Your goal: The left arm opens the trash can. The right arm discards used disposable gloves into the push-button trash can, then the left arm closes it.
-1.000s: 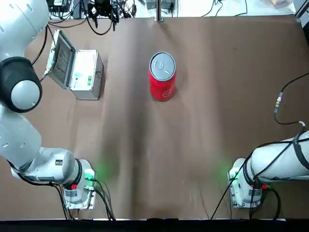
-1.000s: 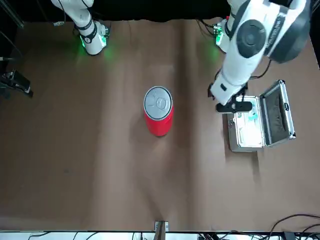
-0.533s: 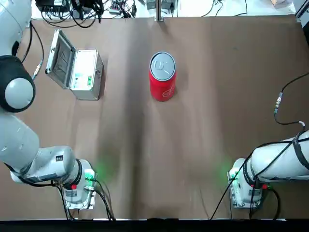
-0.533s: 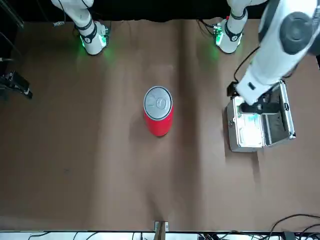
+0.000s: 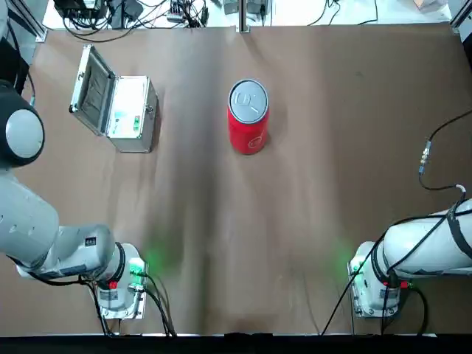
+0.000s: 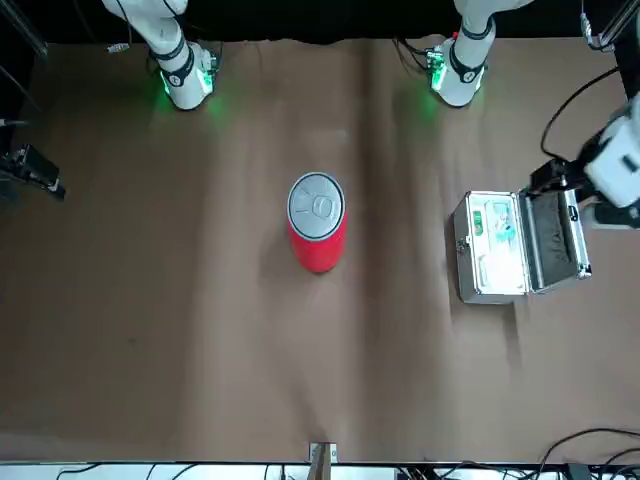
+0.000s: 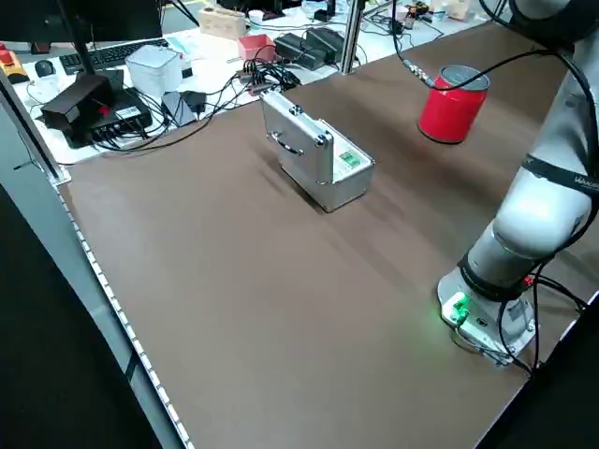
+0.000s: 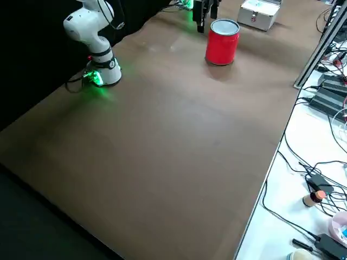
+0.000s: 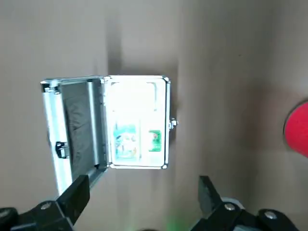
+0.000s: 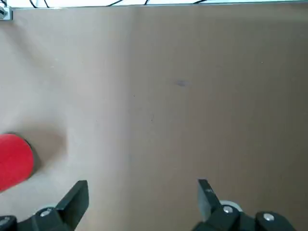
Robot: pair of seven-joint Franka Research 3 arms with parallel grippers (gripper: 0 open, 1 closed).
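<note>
Brown covering spreads over the desk [image 5: 295,221], and I have the trash can [image 5: 248,116] upright on it, nearer the far edge than my bases, its lid [image 6: 316,206] closed. Beside it, toward the far left corner, sits a metal box [image 5: 133,114], hinged open. My left gripper [image 9: 143,192] hangs above the desk near that box, fingers wide apart, holding nothing. My right gripper [image 10: 143,192] is parked toward the right edge, also spread and empty. Only the left side view gives me the keyboard [image 7: 112,56]. Compared with the earlier front view, my left arm has shifted outward, uncovering the box's green label [image 6: 478,222].
</note>
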